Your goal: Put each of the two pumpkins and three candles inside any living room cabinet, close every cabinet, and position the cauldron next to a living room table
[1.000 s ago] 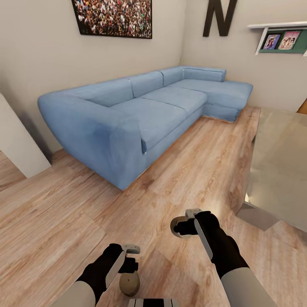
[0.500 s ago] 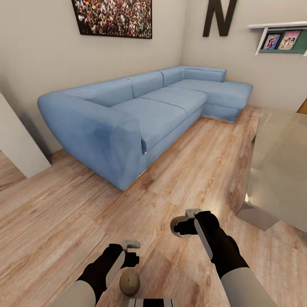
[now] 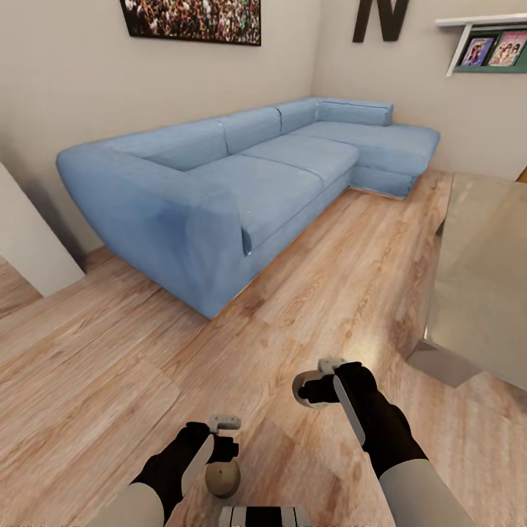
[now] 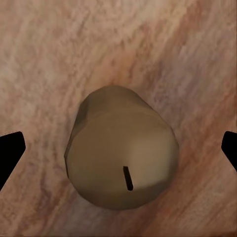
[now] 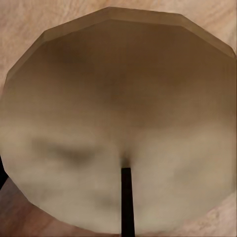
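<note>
**A:** Nearest the robot, what did the left gripper have?

**B:** Nothing. In the left wrist view its two dark fingertips stood wide apart, with a tan candle between them on the wood-plank floor, touching neither. The gap seemed to clear the candle on both sides.

**A:** So which way did it lie from the hand?

**B:** Straight below. In the head view that candle sat just under the gripper, close to the robot's base. It was squat and round, standing with its wick up, so I'd judge a plain vertical descent would bring the fingers around its sides. The left arm was clearly the nearer one.

**A:** And the right gripper?

**B:** Already busy, clamped on a second candle, wick end facing its camera.

**A:** Farther out?

**B:** The glass-topped table to the right, the blue sofa beyond along the wall. I saw no cabinet from there, so it would need a drive.
</note>
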{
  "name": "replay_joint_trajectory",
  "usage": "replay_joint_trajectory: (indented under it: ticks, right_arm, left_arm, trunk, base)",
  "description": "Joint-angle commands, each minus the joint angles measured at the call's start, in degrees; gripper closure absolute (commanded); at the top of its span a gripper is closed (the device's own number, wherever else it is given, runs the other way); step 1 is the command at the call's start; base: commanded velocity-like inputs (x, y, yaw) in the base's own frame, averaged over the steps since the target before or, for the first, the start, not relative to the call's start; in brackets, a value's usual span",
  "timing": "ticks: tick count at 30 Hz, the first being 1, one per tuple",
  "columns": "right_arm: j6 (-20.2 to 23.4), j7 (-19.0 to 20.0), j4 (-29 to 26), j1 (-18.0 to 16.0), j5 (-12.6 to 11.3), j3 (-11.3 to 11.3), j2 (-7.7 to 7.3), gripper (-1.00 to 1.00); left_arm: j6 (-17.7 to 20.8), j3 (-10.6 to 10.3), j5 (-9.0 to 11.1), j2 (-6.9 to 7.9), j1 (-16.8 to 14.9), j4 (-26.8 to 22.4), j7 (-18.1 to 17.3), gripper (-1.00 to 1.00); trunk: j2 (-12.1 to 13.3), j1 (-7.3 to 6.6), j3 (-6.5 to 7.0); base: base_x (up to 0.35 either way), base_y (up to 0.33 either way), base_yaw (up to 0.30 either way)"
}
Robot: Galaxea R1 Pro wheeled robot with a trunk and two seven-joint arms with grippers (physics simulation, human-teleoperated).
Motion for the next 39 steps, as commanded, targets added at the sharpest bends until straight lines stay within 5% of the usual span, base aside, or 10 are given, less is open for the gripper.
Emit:
replay_joint_trajectory:
  ticks: [1,12,39]
  right_arm:
    - [0.24,-0.02,-0.06,-0.03,-0.18,0.00,0.00,1.00]
    - [0.24,-0.02,-0.06,-0.03,-0.19,0.00,0.00,1.00]
    - [0.24,-0.02,-4.90,2.60,-0.11,0.09,0.00,1.00]
  left_arm:
    - [0.19,-0.28,0.61,0.04,-0.02,-0.08,0.49,-1.00]
    - [0.13,-0.28,0.61,0.04,-0.02,-0.08,0.49,-1.00]
    - [-0.49,-0.28,0.67,-0.04,-0.03,-0.08,0.49,-1.00]
  trunk:
    - [-0.04,0.01,-0.27]
    - [-0.18,0.29,-2.71]
    - [-0.21,0.34,-3.15]
  base:
    - [0.000,0.000,0.000]
    - [0.000,0.000,0.000]
    - [0.000,0.000,0.000]
